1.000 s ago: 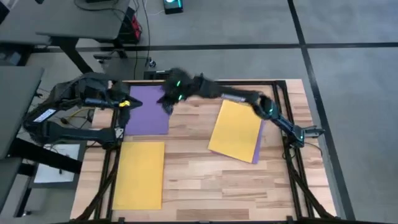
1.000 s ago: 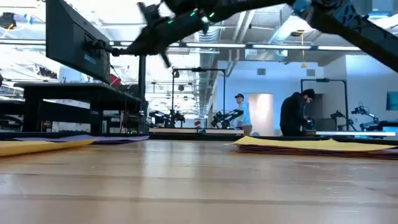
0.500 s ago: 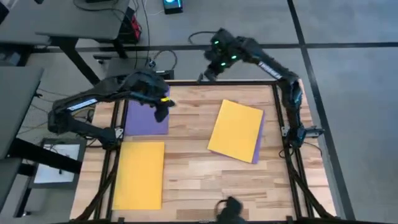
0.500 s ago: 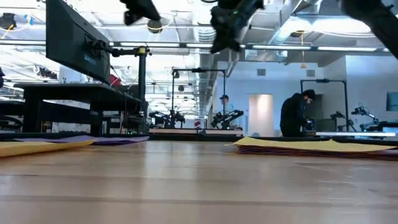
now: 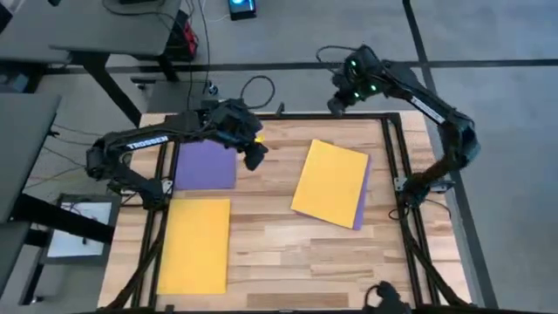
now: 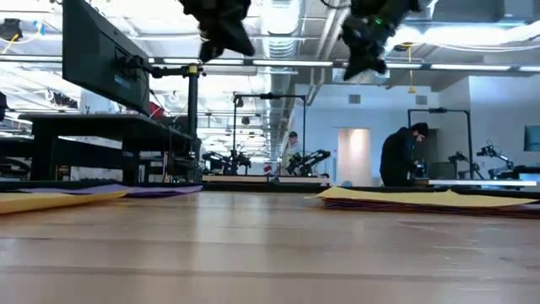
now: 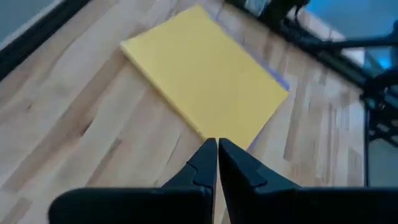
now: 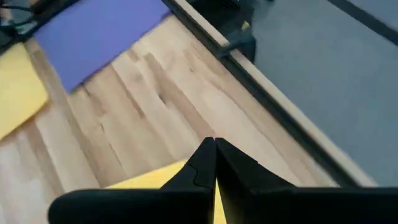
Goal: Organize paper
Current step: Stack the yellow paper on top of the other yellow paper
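A purple sheet (image 5: 207,164) lies flat at the far left of the table, and a yellow sheet (image 5: 196,244) lies on the near side of it. At the right, a second yellow sheet (image 5: 331,181) rests on another purple sheet, whose edge (image 5: 362,208) shows beside it. My left gripper (image 5: 255,155) hangs shut above the bare wood between the far-left purple sheet and the right stack, and its wrist view looks down on that stack (image 7: 205,93). My right gripper (image 5: 336,103) is shut, high over the table's far edge.
Black frame rails (image 5: 397,157) run along the table's left, right and far edges. Bare wood (image 5: 270,235) lies between the sheets. A dark shape (image 5: 384,298) shows at the near edge. People stand in the room far behind the table (image 6: 396,156).
My right gripper has swung from above the far-left purple sheet to the table's far edge and then toward its right edge. My left gripper has moved from the left edge toward the table's middle. The sheets have stayed where they were.
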